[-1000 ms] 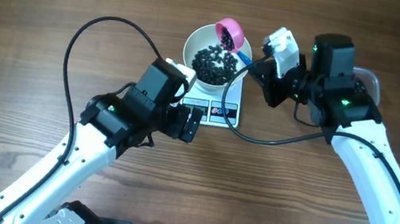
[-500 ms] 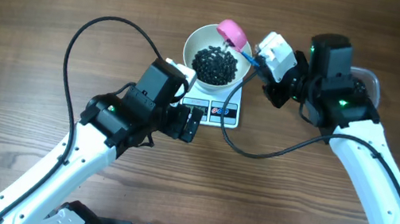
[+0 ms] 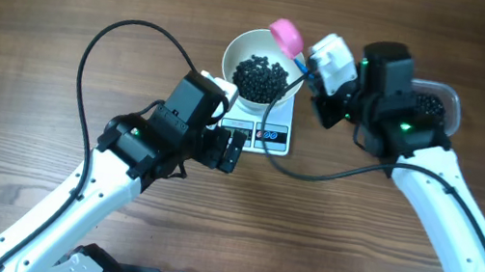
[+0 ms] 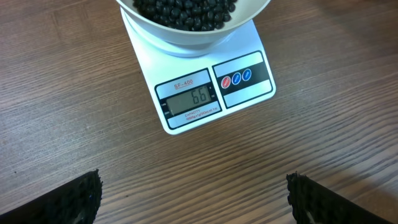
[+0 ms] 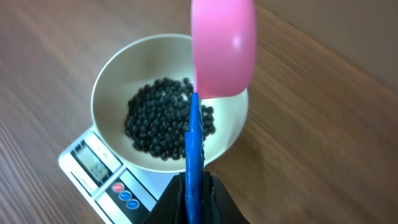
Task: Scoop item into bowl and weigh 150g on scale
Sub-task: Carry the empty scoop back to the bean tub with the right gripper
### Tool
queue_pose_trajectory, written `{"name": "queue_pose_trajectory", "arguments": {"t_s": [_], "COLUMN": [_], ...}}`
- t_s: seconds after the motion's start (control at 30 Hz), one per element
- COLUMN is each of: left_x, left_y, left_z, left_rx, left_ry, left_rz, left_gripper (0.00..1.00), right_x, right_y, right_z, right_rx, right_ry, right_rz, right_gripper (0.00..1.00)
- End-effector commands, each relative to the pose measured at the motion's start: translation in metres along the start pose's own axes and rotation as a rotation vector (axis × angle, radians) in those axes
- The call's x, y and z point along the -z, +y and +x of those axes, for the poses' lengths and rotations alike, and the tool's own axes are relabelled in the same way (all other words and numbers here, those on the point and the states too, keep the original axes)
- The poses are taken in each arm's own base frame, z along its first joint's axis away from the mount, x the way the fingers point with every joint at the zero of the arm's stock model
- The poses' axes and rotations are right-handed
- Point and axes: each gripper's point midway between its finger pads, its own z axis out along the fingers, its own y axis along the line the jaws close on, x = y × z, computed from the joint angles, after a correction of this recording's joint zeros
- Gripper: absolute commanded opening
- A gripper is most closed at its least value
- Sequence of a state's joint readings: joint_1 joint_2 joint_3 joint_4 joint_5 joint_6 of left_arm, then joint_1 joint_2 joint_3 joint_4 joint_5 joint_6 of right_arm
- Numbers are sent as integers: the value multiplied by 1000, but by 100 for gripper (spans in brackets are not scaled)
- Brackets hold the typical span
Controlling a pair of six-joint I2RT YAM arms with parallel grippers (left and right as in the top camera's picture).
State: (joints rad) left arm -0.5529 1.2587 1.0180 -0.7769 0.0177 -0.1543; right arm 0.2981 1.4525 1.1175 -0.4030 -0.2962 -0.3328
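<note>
- Right pincer pinches the pink scoop by its blue handle, at the bowl rim.
- Left pincer is spread and empty, near the scale.
- Beads lie in the bowl; the display reads 66 — far short, so add small scoops and watch it.

Beads in bowl on scale
</note>
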Motion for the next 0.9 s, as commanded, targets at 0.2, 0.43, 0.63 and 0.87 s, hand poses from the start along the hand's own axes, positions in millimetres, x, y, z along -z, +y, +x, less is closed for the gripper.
{"name": "queue_pose_trajectory", "arguments": {"t_s": [0.2,0.43,0.63,0.87], "left_x": [-3,-3,-3,-3], "left_y": [2,2,2,2], "left_z": [4,4,4,4], "left_rx": [-6,-6,-6,-6], "left_ry": [12,11,11,11], "left_rz": [2,2,2,1], "left_gripper": [100,100,100,100], "right_x": [116,124,123,96], "right_y": [-133,-135,-141,-140], "right_z": [41,137,164,194], "right_rx": [-410,-560,-558,-580], "right_ry": [-55,278,395,505], "right_rz": [342,434,488,422], "right_gripper": [4,4,4,4]}}
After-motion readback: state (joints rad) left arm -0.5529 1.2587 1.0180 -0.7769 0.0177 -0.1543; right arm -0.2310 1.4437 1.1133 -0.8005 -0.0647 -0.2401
